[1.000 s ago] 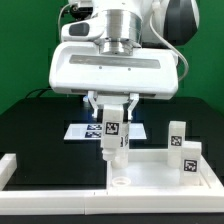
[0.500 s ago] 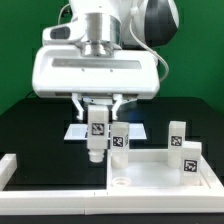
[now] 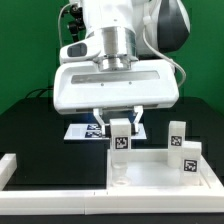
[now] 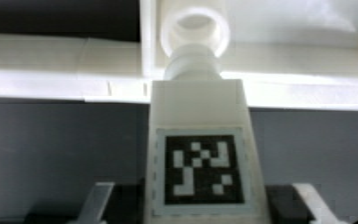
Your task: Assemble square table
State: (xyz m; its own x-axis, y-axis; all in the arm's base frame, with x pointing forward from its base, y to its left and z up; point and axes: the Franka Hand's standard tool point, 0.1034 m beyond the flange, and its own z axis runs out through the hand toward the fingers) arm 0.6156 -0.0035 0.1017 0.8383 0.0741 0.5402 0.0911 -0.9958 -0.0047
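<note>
My gripper (image 3: 119, 128) is shut on a white block leg (image 3: 120, 145) with a black-white tag and holds it upright. The leg's lower end hangs just above the round corner socket (image 3: 118, 182) at the near left corner of the white square table top (image 3: 155, 178). In the wrist view the tagged leg (image 4: 201, 140) runs from between my fingers (image 4: 110, 202) toward the socket (image 4: 197, 25), and the gripper (image 4: 202, 207) clamps its upper end. Two more tagged legs (image 3: 178, 135) (image 3: 188, 160) stand upright on the top's right side.
The marker board (image 3: 82, 131) lies on the black table behind the leg. Long white border rails (image 3: 12, 166) (image 3: 60, 196) run along the exterior view's left and front. A green wall closes the back.
The gripper with the leg swung to the exterior view's left, then back right and lower. The leg now hangs over the near left corner socket.
</note>
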